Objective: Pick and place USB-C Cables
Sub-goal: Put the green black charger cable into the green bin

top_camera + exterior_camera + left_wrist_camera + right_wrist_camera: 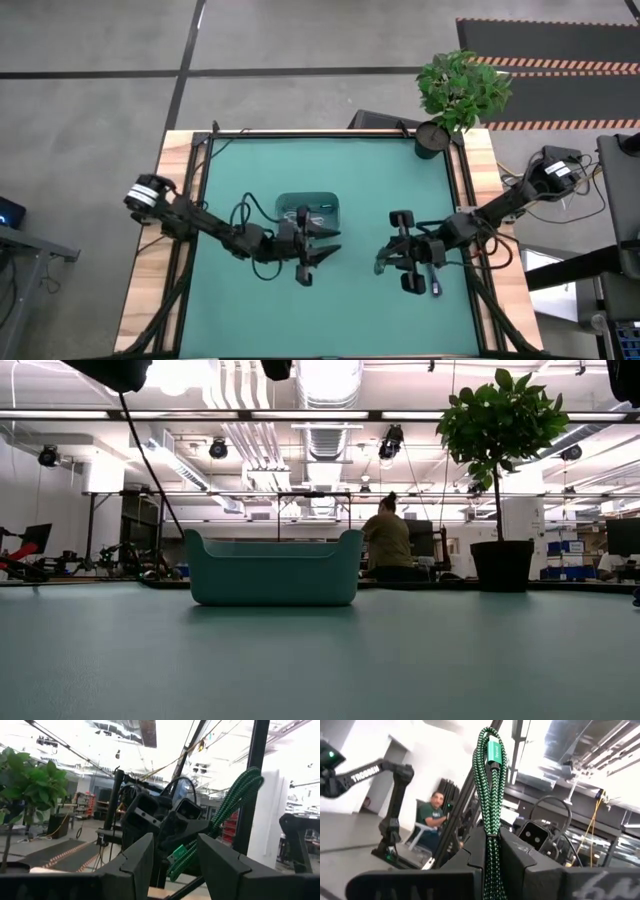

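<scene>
A green braided USB-C cable (490,780), bundled in a loop, stands out past the fingertips of my right gripper (492,865), which is shut on it above the mat's right half (383,263). My left gripper (336,243) is open and holds nothing. It hangs just near of the teal bin (308,212) and points toward the right gripper, and its wrist view shows the green cable (235,800) in the other arm's hold. Small light and dark things lie inside the bin. The low view shows the bin (272,568) standing on the mat, with neither gripper in it. My right gripper pinches the green cable bundle between its two fingers, at the bundle's lower part (492,847). The fingers slant upward and point toward the table's left. The looped strands and a green plug (495,750) rise beyond the fingertips. The cable is lifted clear of the mat.
A potted plant (462,85) stands at the table's far right corner. The green mat (370,320) lies bare near the front edge. Thin black wires trail along both arms. A person (388,540) sits in the room beyond the table.
</scene>
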### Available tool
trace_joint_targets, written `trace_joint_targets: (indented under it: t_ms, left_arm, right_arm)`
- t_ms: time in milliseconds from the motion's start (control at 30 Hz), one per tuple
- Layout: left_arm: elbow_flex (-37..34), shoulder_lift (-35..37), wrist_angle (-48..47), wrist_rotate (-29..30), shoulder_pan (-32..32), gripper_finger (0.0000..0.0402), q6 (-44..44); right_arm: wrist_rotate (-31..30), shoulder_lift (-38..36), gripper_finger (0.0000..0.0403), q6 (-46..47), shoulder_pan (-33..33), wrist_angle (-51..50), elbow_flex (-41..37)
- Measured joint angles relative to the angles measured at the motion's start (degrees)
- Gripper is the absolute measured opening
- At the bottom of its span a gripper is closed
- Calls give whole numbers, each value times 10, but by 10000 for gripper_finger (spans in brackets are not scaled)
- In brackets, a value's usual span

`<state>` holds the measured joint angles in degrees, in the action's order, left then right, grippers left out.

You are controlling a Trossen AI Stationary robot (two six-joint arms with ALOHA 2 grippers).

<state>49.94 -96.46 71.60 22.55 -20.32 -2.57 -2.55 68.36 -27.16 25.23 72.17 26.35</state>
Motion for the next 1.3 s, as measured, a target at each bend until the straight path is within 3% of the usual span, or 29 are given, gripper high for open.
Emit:
trace_joint_targets:
  t_ms: [133, 233, 333, 467, 667, 1300]
  left_arm:
    - [16, -10, 0, -6, -1, 137, 0]
    - [30, -26, -2, -23, -1, 137, 0]
    - [58, -52, -1, -25, -1, 137, 9]
    - [98, -87, -3, -16, -1, 137, 49]
    - [118, -92, 2, -8, -1, 137, 79]
    - [129, -93, -18, -11, 13, 129, 80]
  right_arm:
    - [-7, 2, 23, 1, -2, 54, -22]
    - [-54, 23, 23, 22, -4, 116, -32]
    - [-94, 59, 23, 40, -9, 146, -27]
    - [-96, 112, 23, 66, -13, 169, -3]
    - [-97, 150, 23, 81, -13, 172, 24]
    - [-160, 165, 22, 88, -20, 171, 33]
